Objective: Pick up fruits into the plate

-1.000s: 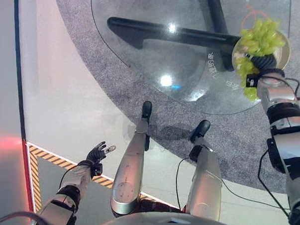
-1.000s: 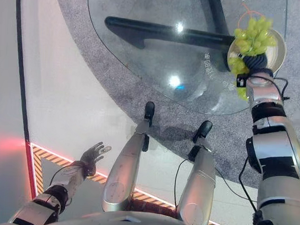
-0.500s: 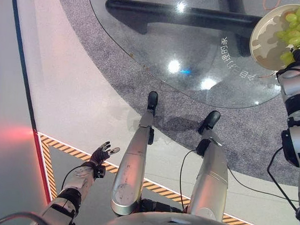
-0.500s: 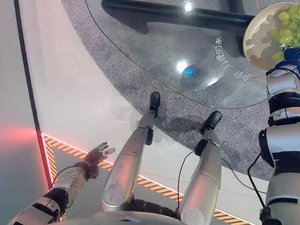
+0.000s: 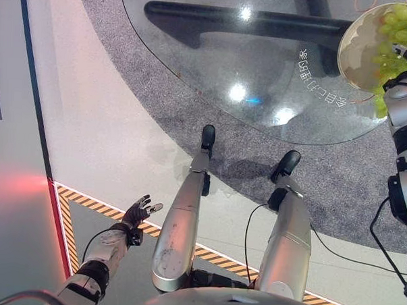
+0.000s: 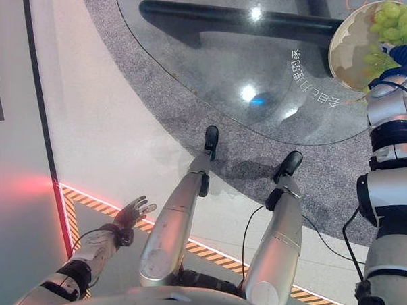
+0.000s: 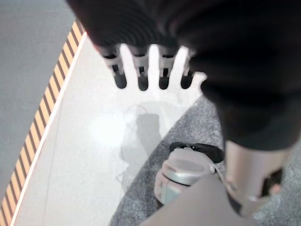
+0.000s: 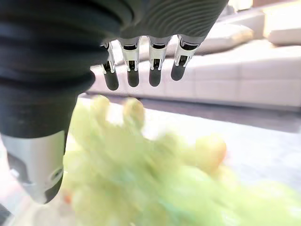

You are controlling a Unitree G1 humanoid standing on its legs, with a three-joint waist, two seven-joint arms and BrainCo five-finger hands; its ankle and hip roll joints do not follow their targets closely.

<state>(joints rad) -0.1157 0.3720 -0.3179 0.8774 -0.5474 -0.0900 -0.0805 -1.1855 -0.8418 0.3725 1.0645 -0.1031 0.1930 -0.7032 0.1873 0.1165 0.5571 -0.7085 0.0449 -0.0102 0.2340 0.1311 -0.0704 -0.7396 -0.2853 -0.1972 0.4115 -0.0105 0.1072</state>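
Glass desk (image 5: 214, 65) round-edged, see-through, dark base bar (image 5: 236, 22) visible beneath it, sitting on grey carpet (image 5: 144, 116). Pale floor (image 5: 89, 141) left of the carpet, striped hazard tape (image 5: 80, 200) near the left hand. Pale sofa (image 8: 244, 61) behind the right hand's fingers in the right wrist view.

Plate (image 5: 357, 48) at the desk's far right edge, beige, round. Green grapes (image 6: 391, 25) bunched on its right part, some trailing down over the near rim by the right wrist. Grapes are pale yellow-green, blurred up close in the right wrist view.

Right hand (image 8: 141, 66) over the grapes, fingers straight, released, nothing grasped. Left hand (image 5: 139, 210) low by the tape, well apart from the desk, fingers spread, empty.
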